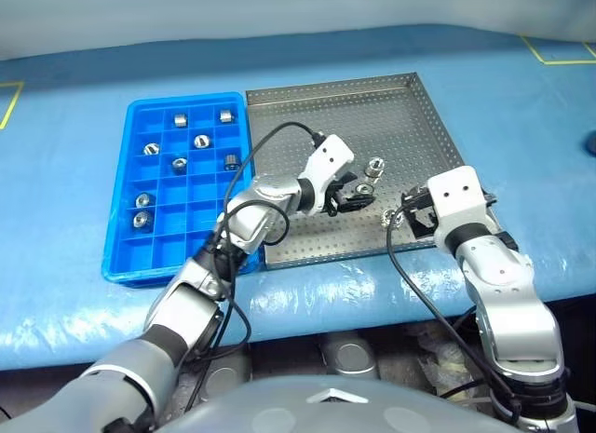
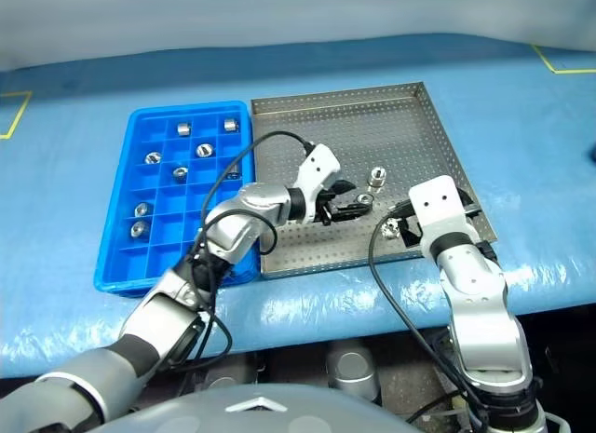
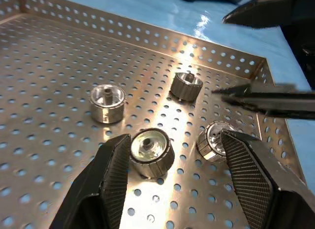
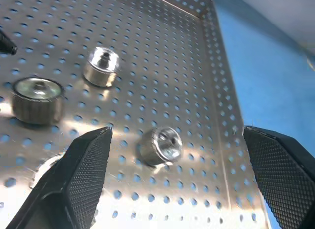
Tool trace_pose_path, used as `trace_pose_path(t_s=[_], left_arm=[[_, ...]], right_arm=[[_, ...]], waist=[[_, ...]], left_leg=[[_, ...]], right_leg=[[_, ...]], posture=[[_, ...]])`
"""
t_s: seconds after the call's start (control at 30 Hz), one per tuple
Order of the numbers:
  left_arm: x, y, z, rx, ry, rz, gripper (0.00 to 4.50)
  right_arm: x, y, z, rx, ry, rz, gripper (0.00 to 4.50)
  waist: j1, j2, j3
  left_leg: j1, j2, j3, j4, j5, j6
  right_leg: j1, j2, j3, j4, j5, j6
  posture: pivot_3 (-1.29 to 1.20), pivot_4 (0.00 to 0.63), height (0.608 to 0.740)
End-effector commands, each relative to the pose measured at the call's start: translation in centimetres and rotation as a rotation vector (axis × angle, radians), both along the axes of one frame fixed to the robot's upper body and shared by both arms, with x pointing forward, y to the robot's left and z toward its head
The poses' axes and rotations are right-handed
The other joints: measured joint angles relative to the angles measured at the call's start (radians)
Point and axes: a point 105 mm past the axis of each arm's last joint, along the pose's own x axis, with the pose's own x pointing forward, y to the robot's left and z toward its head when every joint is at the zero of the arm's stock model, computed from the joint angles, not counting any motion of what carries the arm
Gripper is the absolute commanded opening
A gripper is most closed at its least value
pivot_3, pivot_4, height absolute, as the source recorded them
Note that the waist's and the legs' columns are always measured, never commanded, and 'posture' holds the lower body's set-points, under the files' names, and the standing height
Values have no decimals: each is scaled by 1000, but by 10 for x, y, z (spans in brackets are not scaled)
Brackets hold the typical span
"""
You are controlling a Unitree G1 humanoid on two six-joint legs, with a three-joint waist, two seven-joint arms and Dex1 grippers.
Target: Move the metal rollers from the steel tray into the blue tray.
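- Blue plastic tray (image 1: 177, 247) with its grid of square compartments lies at the left of the table. Eight small shiny metal rollers (image 1: 202, 142) are counted in it, one to a compartment.
- Four more rollers are counted on the square perforated steel tray (image 1: 391, 107), clustered towards its front right corner.
- Black-fingered left gripper (image 1: 357, 196) is held low over that cluster, jaws partly apart and empty. One toothed roller (image 3: 150, 146) sits between the fingers and a second (image 3: 214, 140) lies against the other finger. If the jaws are closed here, both may be pinched or one knocked away.
- Right gripper (image 1: 402, 214) is held just beside it, jaws wide and empty. A clash of the two grippers is judged possible.
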Motion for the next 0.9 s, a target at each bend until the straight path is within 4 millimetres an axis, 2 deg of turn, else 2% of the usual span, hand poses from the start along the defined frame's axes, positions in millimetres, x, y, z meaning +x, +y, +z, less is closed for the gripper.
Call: trace_pose_path(t_s=[0.03, 0.37, 0.47, 0.57, 0.7, 0.9], left_arm=[[4, -11, 1, 26, -49, -12, 3166], [19, -6, -18, 113, -43, 90, 3166], [22, -3, -16, 101, -53, 106, 2563], [19, -1, -13, 87, -39, 87, 1632], [14, 0, -13, 80, -38, 50, 1632], [10, -1, 1, -46, 4, 39, 1632]], right_arm=[[-7, -7, 16, -14, -68, -48, 4500], [-10, -8, 12, -6, -60, -67, 4500], [-8, -7, 12, -4, -63, -64, 4500], [-6, -4, 12, -1, -62, -47, 4500], [-3, -1, 12, -1, -63, -29, 4500], [-1, 2, 11, -1, -59, -18, 4500]], waist=[[-31, 0, 0], [-127, 1, 0], [-140, 1, 0], [-145, 1, 0], [-146, 1, 0], [-136, 1, 0]], left_leg=[[0, 0, 1, 0, 0, 0], [2, 0, 3, 0, 0, 0], [2, 0, 3, 0, 0, 0], [2, 0, 3, -1, 0, 0], [3, 0, 4, -1, 0, 0], [3, 0, 4, -2, 0, 0]], right_leg=[[0, 0, 1, 0, 0, 0], [1, 0, 3, 0, 1, 3], [1, 0, 3, 0, 1, 3], [1, 0, 4, 0, 2, 4], [1, 0, 5, 0, 2, 4], [0, 0, 5, 0, 2, 4]], posture=[[-396, 150, 740], [-403, 150, 740], [-394, 150, 740], [-385, 150, 740], [-367, 150, 740], [-359, 150, 740]])
